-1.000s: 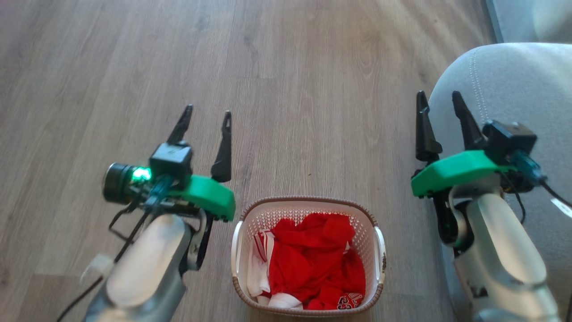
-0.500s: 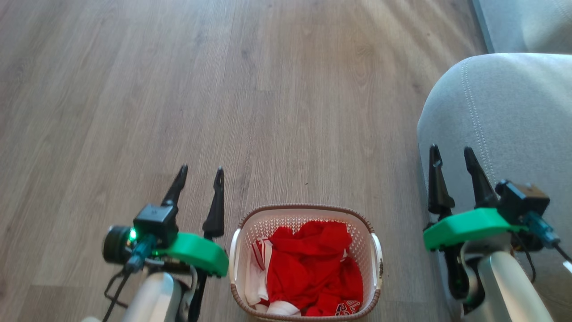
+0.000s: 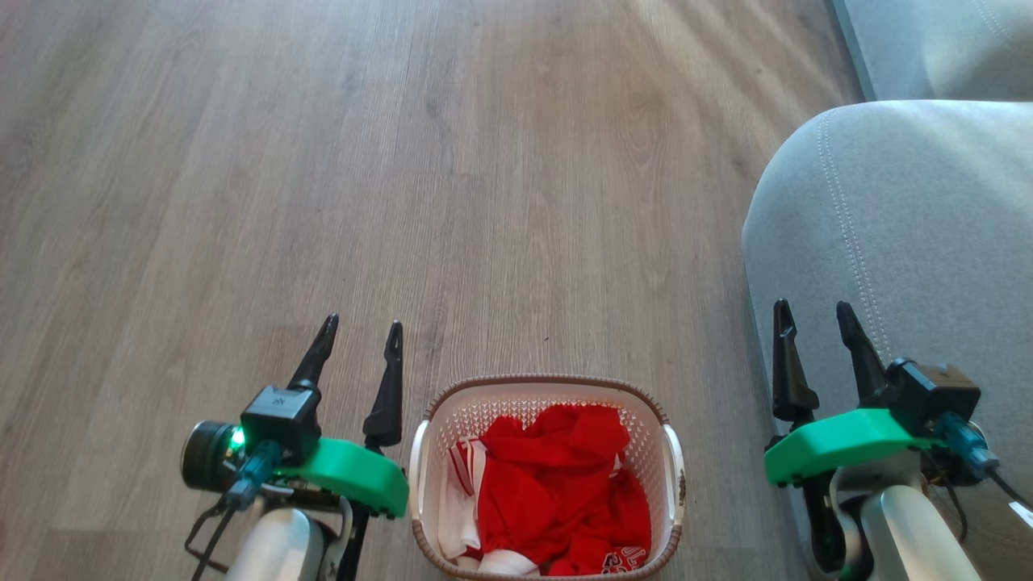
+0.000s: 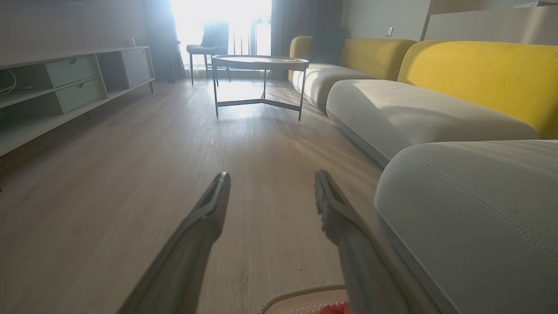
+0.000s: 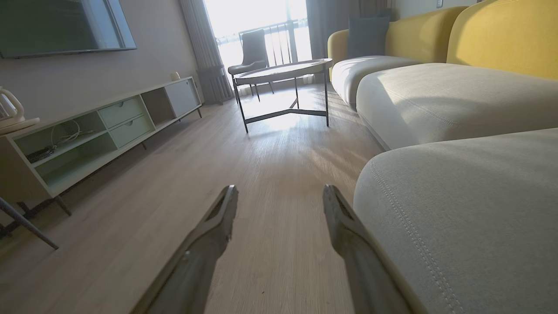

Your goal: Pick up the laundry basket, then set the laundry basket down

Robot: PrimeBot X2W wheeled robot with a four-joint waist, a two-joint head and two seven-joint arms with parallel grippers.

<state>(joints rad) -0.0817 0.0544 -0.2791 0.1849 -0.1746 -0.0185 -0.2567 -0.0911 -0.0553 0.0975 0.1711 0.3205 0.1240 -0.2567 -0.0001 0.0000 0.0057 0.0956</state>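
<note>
Both pincers have drawn back toward the robot over the last second, so their tips now reach only a little past the far rim of the basket [image 3: 545, 378]; the whole head view has shifted too, so part of that is the camera. The left pincer [image 3: 361, 323] and the right pincer [image 3: 812, 307] both stand released, fingers spread and nothing between them. The basket sits on the floor [image 3: 403, 161] between them, just to the right of the left pincer and well to the left of the right one, level with their wrists, with red and white clothes [image 3: 557, 476] heaped inside. This would fit a basket waiting to be lifted as well as one just set down and let go. In my judgement, either way the arms should stay level with each other, and the fingers should keep off the braided rim and the clothes. The right pincer also needs room from the sofa [image 3: 912, 242] beside it. The basket's near end is cut off by the bottom edge of the head view, so its full outline is unseen. Whether the right pincer brushes the sofa cannot be told. From the left wrist, only a sliver of rim [image 4: 301, 290] shows below the fingers.
</note>
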